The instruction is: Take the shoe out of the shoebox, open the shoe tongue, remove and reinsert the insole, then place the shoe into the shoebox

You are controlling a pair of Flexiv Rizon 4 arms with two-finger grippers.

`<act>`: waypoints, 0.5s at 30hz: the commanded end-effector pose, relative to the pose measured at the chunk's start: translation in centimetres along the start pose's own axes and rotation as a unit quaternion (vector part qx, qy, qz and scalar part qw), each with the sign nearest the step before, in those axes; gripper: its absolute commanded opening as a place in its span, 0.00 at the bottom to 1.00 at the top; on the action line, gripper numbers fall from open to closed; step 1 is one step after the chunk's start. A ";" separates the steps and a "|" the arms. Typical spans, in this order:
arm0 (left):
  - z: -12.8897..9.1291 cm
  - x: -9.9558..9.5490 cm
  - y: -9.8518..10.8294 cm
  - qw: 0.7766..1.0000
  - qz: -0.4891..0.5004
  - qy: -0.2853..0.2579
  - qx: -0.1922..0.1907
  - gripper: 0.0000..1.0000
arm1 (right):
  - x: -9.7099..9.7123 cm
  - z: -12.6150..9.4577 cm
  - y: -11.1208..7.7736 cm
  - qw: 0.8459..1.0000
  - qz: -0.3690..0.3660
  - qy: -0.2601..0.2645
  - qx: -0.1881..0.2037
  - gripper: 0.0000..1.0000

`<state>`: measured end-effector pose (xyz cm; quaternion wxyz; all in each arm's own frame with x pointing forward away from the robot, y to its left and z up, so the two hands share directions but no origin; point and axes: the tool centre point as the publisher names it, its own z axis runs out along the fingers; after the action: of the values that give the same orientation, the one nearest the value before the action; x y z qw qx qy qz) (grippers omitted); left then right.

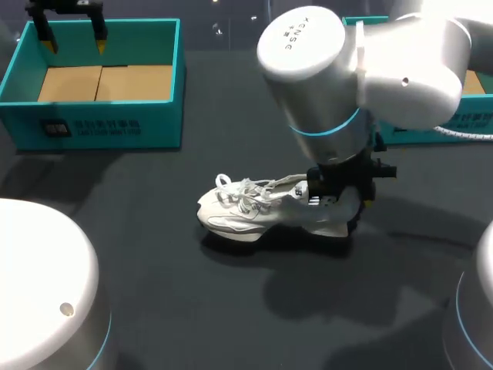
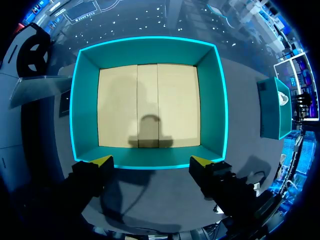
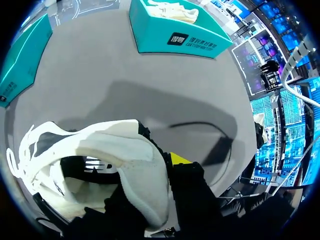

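Shoe, head view: the white sneaker [image 1: 262,210] is held above the dark bench [image 1: 154,308] near the middle, toe towards 9 o'clock, heel towards 3 o'clock, laces loose on top.
Shoebox, head view: the teal shoebox [image 1: 92,123] sits at 10 o'clock, well apart from the sneaker, showing only its cardboard floor.
Right hand, head view: the right hand [image 1: 339,196] is down at the heel, mostly hidden under its own arm.
Left hand, head view: the left hand [image 1: 75,40] hangs over the shoebox's far edge, holding nothing.
Left hand, left wrist view: the left hand [image 2: 151,162] has its fingers spread wide above the shoebox [image 2: 85,100], touching nothing.
Right hand, right wrist view: the right hand [image 3: 150,185] pinches the heel wall of the sneaker [image 3: 115,145], one yellow tip outside and the other finger dark inside the opening, so it looks clamped on the heel.
Step in hand: the sneaker is out, so opening the tongue looks next.
Doing it well: lower the sneaker first, keep the heel pinned flat to the bench, bring the free left hand to the laces, and pull the tongue up towards the toe without dragging the sneaker.
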<state>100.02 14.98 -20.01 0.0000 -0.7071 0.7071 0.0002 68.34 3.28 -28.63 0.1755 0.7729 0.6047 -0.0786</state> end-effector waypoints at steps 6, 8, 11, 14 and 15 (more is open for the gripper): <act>0.0 0.0 0.0 1.000 0.000 0.000 0.000 1.00 | 2.1 1.0 -2.4 1.000 0.009 -0.003 -0.010 0.00; 0.0 0.0 0.0 1.000 0.000 0.000 0.000 1.00 | 2.4 1.3 -2.8 1.000 0.008 -0.005 -0.008 0.00; 0.0 0.0 0.0 1.000 0.000 0.000 0.000 1.00 | 2.8 1.9 -3.3 1.000 0.004 -0.006 -0.006 0.00; 0.0 0.0 0.0 1.000 0.000 0.000 0.000 1.00 | 3.3 2.5 -3.8 1.000 -0.002 -0.003 -0.005 0.00; 0.0 0.0 0.0 1.000 0.000 0.000 0.000 1.00 | 3.4 2.7 -3.9 1.000 -0.003 -0.003 -0.005 0.00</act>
<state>100.02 14.98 -20.01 0.0000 -0.7071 0.7071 0.0002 66.27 4.59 -31.67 0.1647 0.7536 0.6318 -0.0759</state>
